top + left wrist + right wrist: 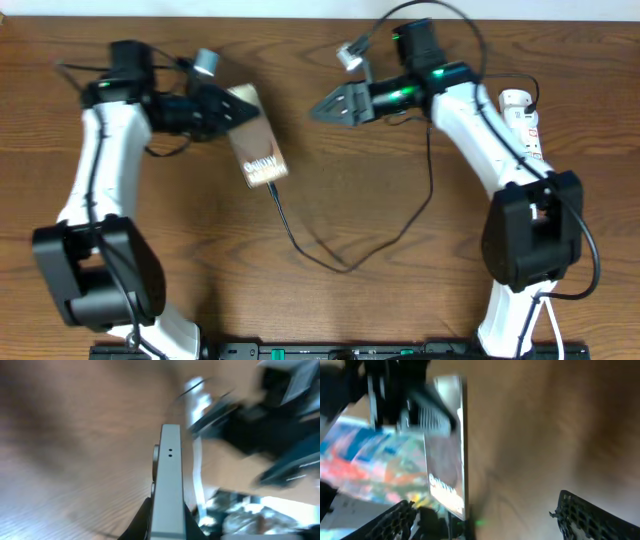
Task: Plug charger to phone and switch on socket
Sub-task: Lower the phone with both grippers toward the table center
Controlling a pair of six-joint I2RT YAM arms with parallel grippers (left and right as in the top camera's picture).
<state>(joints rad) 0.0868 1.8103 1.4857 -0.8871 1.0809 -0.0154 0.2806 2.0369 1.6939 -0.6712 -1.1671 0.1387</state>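
Half done, by the look of it. Holding the phone [258, 140] tilted above the tabletop [330, 310] with the left gripper [228, 108], jaws clenched on its upper end. Appears to have the charger [345, 267] seated at the phone's lower edge, with slack cable looping over the wood toward the right arm. Carrying nothing in the right gripper [325, 108], jaws spread wide near the phone. Leaves only the socket [522, 118], lying behind the right arm, to be switched on; cannot tell its switch position.
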